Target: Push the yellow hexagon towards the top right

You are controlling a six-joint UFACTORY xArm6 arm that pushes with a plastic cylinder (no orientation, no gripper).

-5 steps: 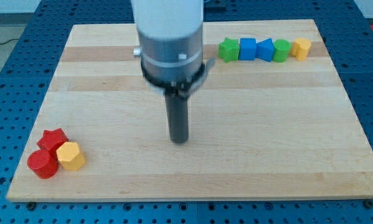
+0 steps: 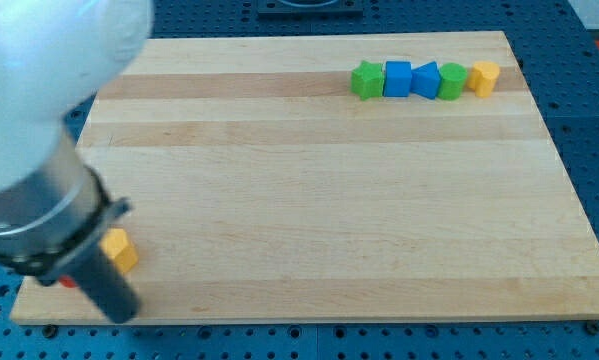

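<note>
The yellow hexagon lies near the board's bottom left corner, partly covered by my arm. My tip is at the bottom left, just below the hexagon, close to the board's front edge. Whether rod and hexagon touch cannot be told. A small sliver of a red block shows left of the rod; the rest of the red blocks is hidden behind the arm.
A row of blocks sits at the top right of the wooden board: a green star, a blue cube, a blue block, a green block and a yellow block.
My arm has swung from the board's middle to the bottom left corner. It now hides the red blocks and part of the yellow hexagon. The hexagon sits about where it was.
</note>
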